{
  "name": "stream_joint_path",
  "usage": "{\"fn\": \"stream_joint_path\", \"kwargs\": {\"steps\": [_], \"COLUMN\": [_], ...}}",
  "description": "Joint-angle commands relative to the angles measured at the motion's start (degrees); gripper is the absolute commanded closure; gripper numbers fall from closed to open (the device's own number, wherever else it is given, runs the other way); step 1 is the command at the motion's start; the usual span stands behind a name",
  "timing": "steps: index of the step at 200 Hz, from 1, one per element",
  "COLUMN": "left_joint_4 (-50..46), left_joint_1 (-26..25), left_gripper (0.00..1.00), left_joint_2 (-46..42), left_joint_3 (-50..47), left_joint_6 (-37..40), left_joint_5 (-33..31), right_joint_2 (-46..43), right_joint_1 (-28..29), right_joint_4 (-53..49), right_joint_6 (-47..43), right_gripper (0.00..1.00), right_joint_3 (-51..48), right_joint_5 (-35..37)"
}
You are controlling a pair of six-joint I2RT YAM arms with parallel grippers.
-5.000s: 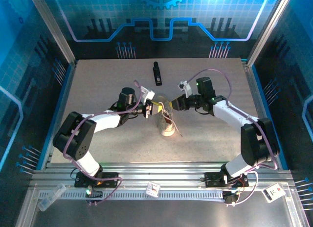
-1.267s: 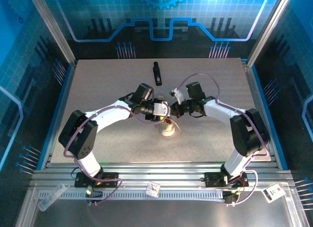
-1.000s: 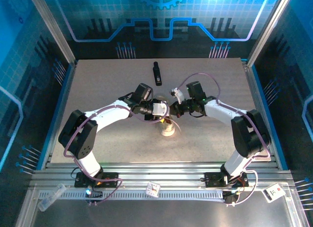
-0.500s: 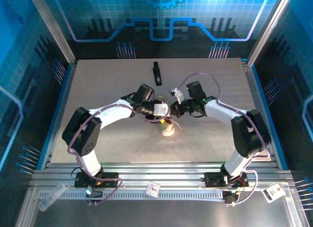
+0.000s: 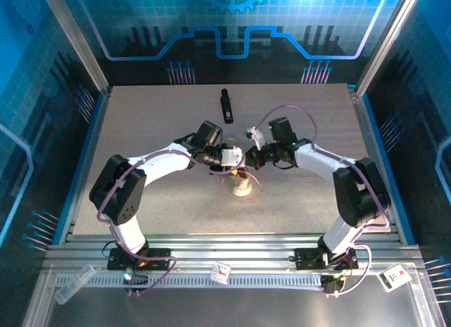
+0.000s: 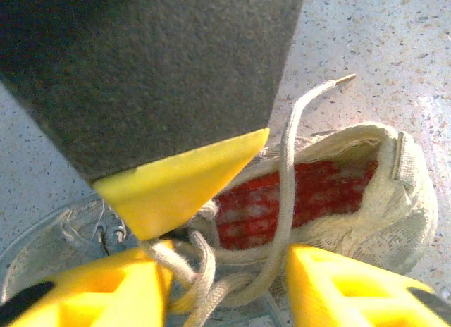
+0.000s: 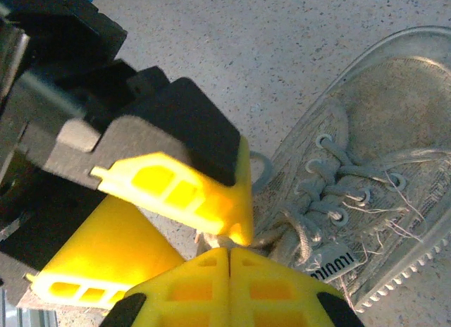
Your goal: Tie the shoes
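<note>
Sneaker point(image 5: 242, 188) sits just beneath both my jaws, its red-lined opening just beyond my left gripper point(image 6: 224, 285). That gripper's jaws stand apart, with loose laces point(image 6: 285, 165) running through the gap. My right gripper point(image 7: 229, 255) is pressed together and seems to pinch a lace strand at its tips. Those laces look thin, limp and probably slippery, and the canvas shoe looks light. I'd grip a strand close to the eyelets and pull gently.

Nothing reads for certain: the small label point(image 7: 331, 265) on the sneaker's point(image 7: 366, 130) tongue carries dark letters, upside down and too blurred to make out.
</note>
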Motion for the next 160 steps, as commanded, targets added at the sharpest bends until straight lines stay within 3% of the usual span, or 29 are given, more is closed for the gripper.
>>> {"fn": "stream_joint_path", "kwargs": {"steps": [1,88,124,160], "left_joint_4": [-0.1,-0.48,0.2,2.06], "left_joint_1": [0.19,-0.42,-0.51,-0.33], "left_gripper": [0.5,0.43,0.49,0.63], "left_joint_2": [0.12,1.77,2.32,1.73], "left_joint_3": [0.02,-0.11,-0.26,-0.98], "left_joint_6": [-0.81,0.44,0.04,-2.1], "left_joint_5": [2.43,1.28,0.68,0.84], "right_joint_2": [-1.84,-1.62,-1.48,-1.83], "right_joint_1": [-0.33,-0.32,-0.27,-0.25], "right_joint_4": [-0.14,-0.28,-0.29,-0.37], "right_joint_6": [-0.86,-1.04,-1.08,-1.37], "right_gripper": [1.0,1.0,1.0,1.0], "right_joint_3": [-0.45,-0.41,-0.57,-0.89], "right_joint_5": [-1.33,-1.25,-1.25,-1.25]}}
